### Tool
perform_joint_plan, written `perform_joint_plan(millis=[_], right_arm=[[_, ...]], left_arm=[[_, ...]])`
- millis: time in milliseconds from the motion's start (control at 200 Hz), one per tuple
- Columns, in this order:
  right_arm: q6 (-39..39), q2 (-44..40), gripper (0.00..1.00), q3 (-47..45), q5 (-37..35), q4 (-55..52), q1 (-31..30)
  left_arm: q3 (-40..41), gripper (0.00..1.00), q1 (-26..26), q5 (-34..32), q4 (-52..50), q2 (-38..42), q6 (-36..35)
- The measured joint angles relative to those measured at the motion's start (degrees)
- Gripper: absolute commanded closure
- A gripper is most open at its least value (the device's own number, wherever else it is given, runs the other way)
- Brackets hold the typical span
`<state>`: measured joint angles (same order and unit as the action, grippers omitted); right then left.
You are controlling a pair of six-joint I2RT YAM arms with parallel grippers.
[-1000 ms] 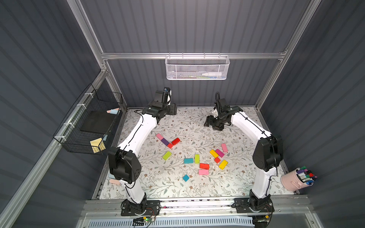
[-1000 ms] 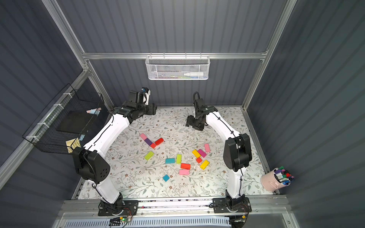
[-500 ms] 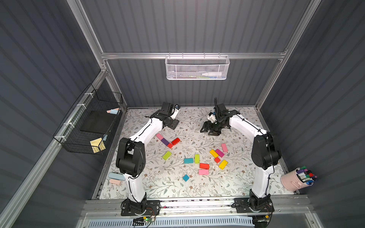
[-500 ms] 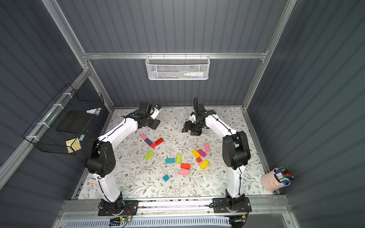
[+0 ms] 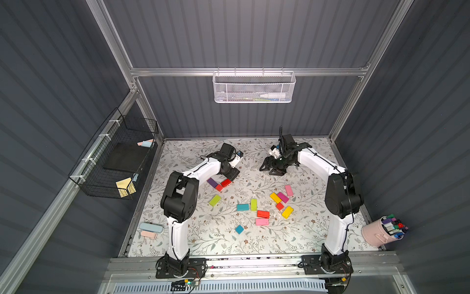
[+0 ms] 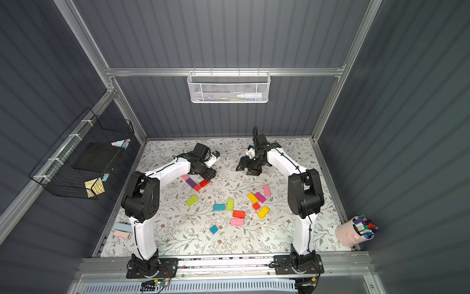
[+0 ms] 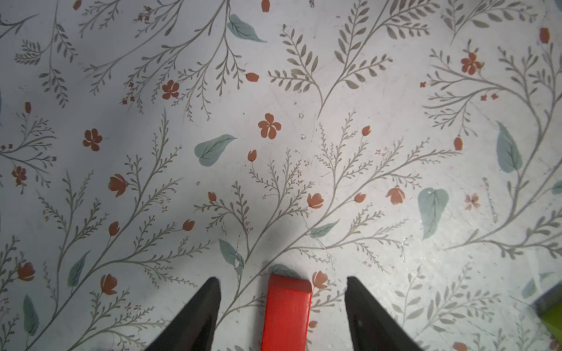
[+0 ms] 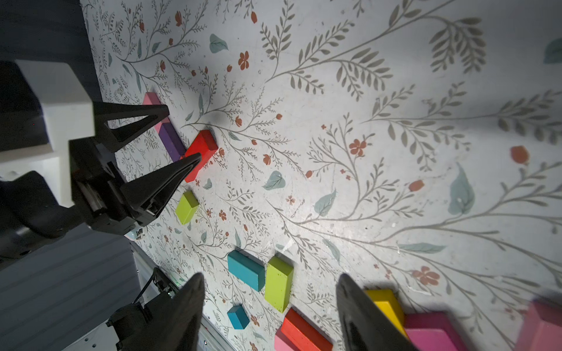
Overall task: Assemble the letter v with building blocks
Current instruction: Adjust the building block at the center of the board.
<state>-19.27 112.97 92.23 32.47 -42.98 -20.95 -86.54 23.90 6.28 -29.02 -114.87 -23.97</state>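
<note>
Pale cases [image 5: 151, 227] and a pink marker cup [image 5: 376, 233] sit at the counter's [image 5: 203, 236] edges, well apart from the scattered blocks [image 5: 262, 214]. The left claw [image 7: 281, 281] stands wide astride a matte red block [image 7: 286, 313] beside the purple one [image 5: 212, 182]. The right claw [image 5: 269, 171] hangs wide and empty.

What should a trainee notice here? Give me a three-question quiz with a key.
1. True or false: the left gripper is clamped on the red block beneath it.
2. Which block lies right beside the rectangular teal block? A) lime block B) purple block C) yellow block
3. How many teal blocks lie on the table?
Key: 1 false, its jaws stand open on either side of the block; 2 A; 3 two, counting the square teal block.
</note>
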Motion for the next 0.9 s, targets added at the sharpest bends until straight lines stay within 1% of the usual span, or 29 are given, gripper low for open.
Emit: perform_joint_plan(millis=[75, 385, 595, 790, 895], right_arm=[[0.0, 0.0, 0.31, -0.5, 0.0, 0.0, 0.0], [-0.2, 0.0, 0.31, -1.6, 0.4, 0.2, 0.0], [-0.2, 0.0, 0.31, -1.6, 0.5, 0.1, 0.0], [-0.2, 0.0, 0.31, -1.6, 0.5, 0.0, 0.0], [-0.2, 0.0, 0.32, -1.6, 0.6, -0.2, 0.0]], left_arm=[[0.0, 0.34, 0.0, 0.0, -0.2, 0.0, 0.5], [2.4, 0.33, -0.1, -0.7, -0.9, 0.0, 3.3], [3.1, 0.34, -0.1, -0.6, -1.2, 0.0, 4.1], [8.0, 0.34, -0.1, -0.3, -0.8, 0.1, 5.7], [8.0, 0.36, -0.1, -0.2, -0.6, 0.1, 6.4]])
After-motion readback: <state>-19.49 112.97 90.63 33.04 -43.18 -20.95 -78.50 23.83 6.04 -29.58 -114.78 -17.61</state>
